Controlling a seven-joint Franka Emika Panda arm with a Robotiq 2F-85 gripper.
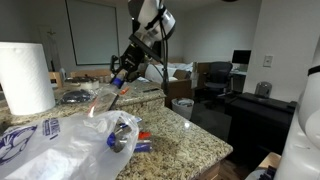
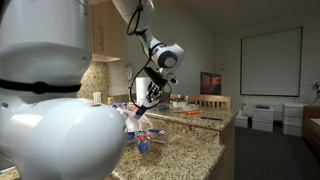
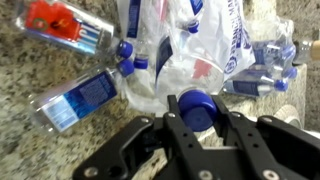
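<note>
A speckled granite worktop (image 1: 190, 135) is shown, strewn with small clear water bottles and a crumpled plastic bag (image 1: 60, 145) printed in blue. The robot arm is seen reaching down over this clutter in both exterior views.

In the wrist view, the pincer (image 3: 197, 114) is pressed against a blue-capped bottle (image 3: 197, 102), which is pinched between the two black fingers (image 3: 176, 128). The bottle is seen almost end-on, with its clear body shown beyond its cap. In an exterior view, the pincer (image 1: 121, 80) is held above the near end of the worktop, and the gripped bottle (image 1: 107, 98) is slanted downward from it toward the bag. Whether its lower end is touching the bag cannot be told.

Beyond the cap, the plastic bag (image 3: 175, 45) is spread over the worktop. To its left, a red-labelled bottle (image 3: 65, 28) and a blue-labelled bottle (image 3: 75, 100) are laid on their sides, near each other. To its right, a cluster of bottles (image 3: 265, 70) is lying against the bag's edge.

A paper towel roll (image 1: 25, 78) is stood upright on the worktop, well apart from the pincer.
</note>
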